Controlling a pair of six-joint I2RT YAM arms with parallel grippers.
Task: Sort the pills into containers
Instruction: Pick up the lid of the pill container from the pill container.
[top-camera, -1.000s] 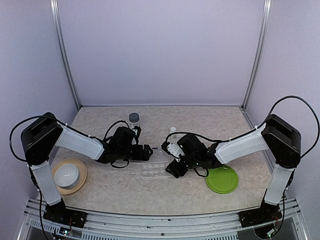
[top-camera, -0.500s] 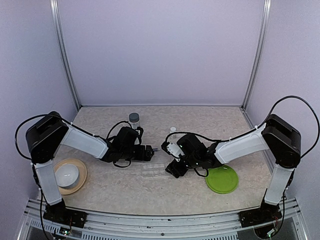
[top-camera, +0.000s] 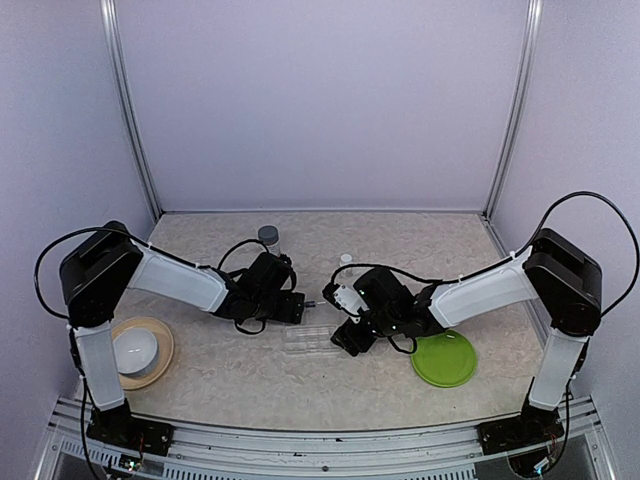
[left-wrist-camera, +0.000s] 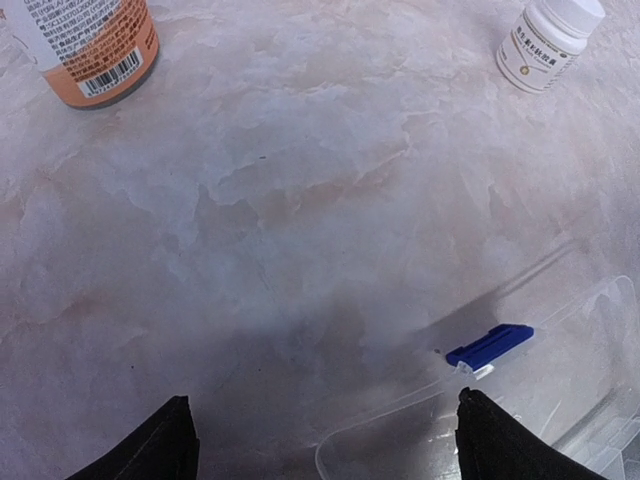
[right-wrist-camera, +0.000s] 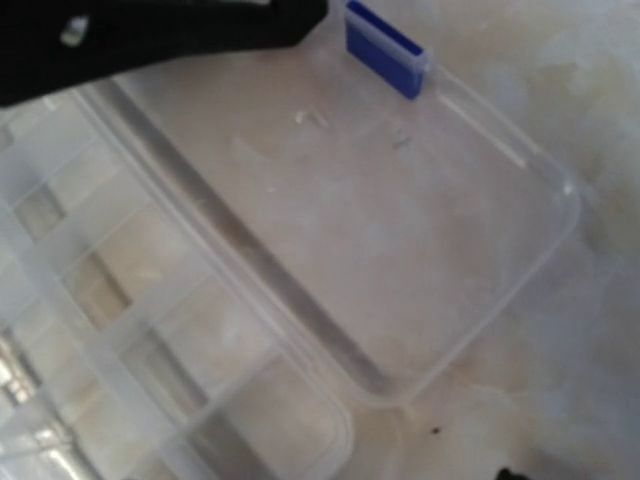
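Observation:
The clear bottle (top-camera: 268, 240) with the gray cap stands at the back; its orange label (left-wrist-camera: 95, 45) fills the top left corner of the left wrist view. The small white-capped vial (top-camera: 346, 262) (left-wrist-camera: 550, 40) stands to its right. No pills show in any view. My left gripper (top-camera: 300, 305) (left-wrist-camera: 330, 445) is open, low over the table, with only the rim of a clear lid between its fingertips (left-wrist-camera: 165, 445). My right gripper (top-camera: 345, 337) hangs over the open clear pill box (right-wrist-camera: 250, 330); its own fingers barely show.
The clear box (top-camera: 310, 340) lies open between the arms, its lid (right-wrist-camera: 400, 220) flat with a blue latch (left-wrist-camera: 490, 345) (right-wrist-camera: 385, 35). A green plate (top-camera: 445, 358) lies at the right. A white bowl (top-camera: 133, 348) on a tan plate sits at the left.
My left arm has turned its gripper almost in place, and its jaws have narrowed slightly. The right arm has stayed in place.

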